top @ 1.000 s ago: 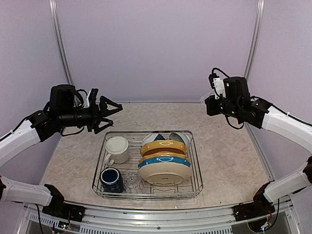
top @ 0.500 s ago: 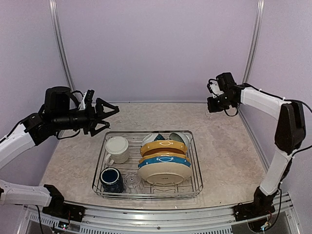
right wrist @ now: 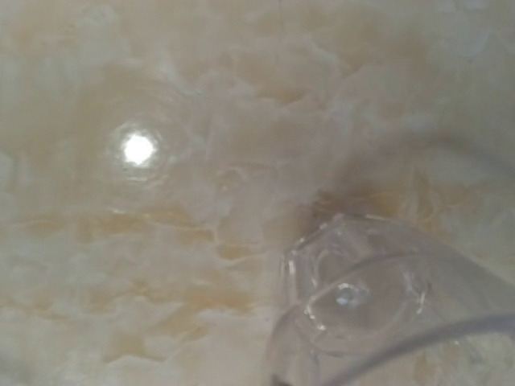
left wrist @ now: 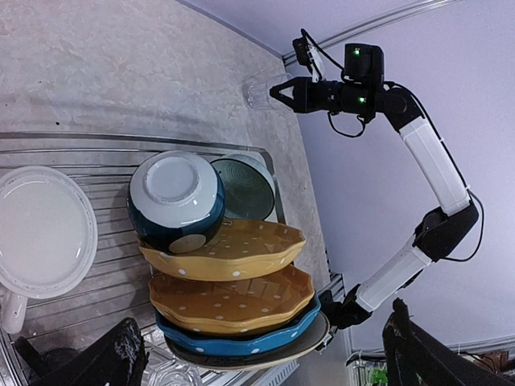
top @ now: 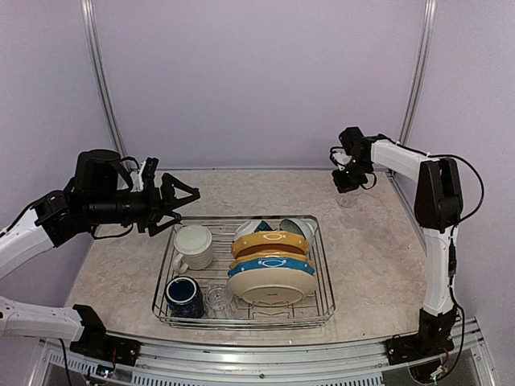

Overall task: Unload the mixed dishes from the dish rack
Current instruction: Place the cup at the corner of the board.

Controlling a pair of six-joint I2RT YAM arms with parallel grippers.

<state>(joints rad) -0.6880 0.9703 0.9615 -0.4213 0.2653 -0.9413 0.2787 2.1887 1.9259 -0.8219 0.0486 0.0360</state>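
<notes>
The dish rack (top: 324, 269) stands at the table's near middle. It holds two mustard plates (left wrist: 229, 251), a blue-rimmed plate (top: 269, 267) and a cream plate (top: 269, 288) leaning in a row. A teal-and-white bowl (left wrist: 175, 201), a cream mug (top: 194, 245), a navy mug (top: 185, 296) and a glass tumbler (top: 219, 299) are in it too. My left gripper (top: 187, 205) hovers open above the rack's back left corner, holding nothing. My right gripper (top: 346, 183) is low over the table's back right, shut on the rim of a clear tumbler (right wrist: 378, 305) hanging just above the marble.
A second bowl (left wrist: 245, 186) with a dark green inside leans to the right of the teal one. The lilac walls and metal corner posts (top: 414, 88) close in the back. A raised rail (top: 241, 366) runs along the near edge by the arm bases.
My right arm has swung left and down towards the back right of the table with the tumbler. My left gripper has shifted slightly and stays open.
</notes>
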